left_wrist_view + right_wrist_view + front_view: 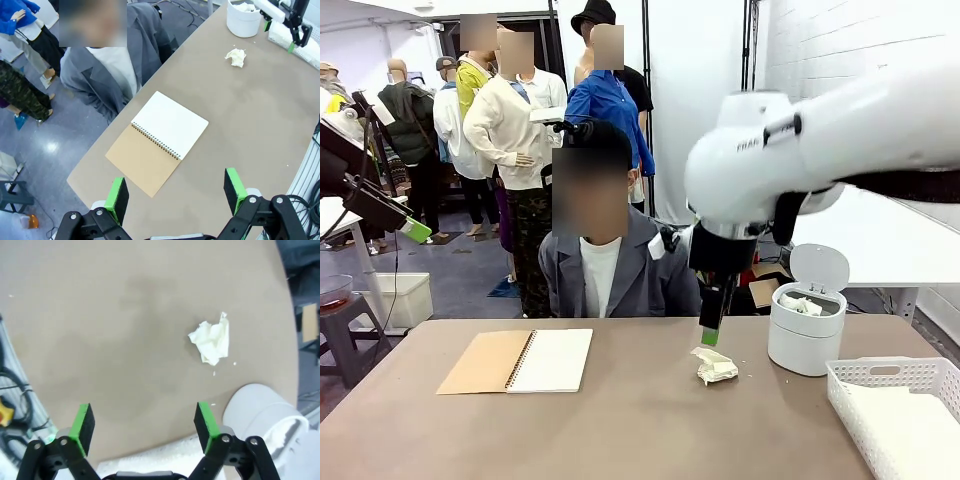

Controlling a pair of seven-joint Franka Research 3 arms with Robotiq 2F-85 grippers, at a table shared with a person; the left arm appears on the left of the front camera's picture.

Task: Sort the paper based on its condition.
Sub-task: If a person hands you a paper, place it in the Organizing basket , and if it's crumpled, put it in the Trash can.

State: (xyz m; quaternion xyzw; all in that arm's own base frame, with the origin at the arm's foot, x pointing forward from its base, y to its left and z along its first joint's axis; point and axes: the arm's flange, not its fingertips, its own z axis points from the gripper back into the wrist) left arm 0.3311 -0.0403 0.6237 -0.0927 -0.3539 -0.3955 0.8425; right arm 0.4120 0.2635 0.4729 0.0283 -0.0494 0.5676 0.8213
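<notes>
Brown tabletop [640,420] ran across to a seated person [610,265] in a grey jacket. Above it the right gripper [145,427] hung with its green pads spread wide and nothing between them; the left gripper [175,192] was equally wide and empty. Just beyond the right gripper lay a crumpled paper [714,366] on the table, near a white lidded bin [807,325] holding more crumpled paper. Further off sat a white lattice basket [910,372] and an open spiral notebook [517,360].
</notes>
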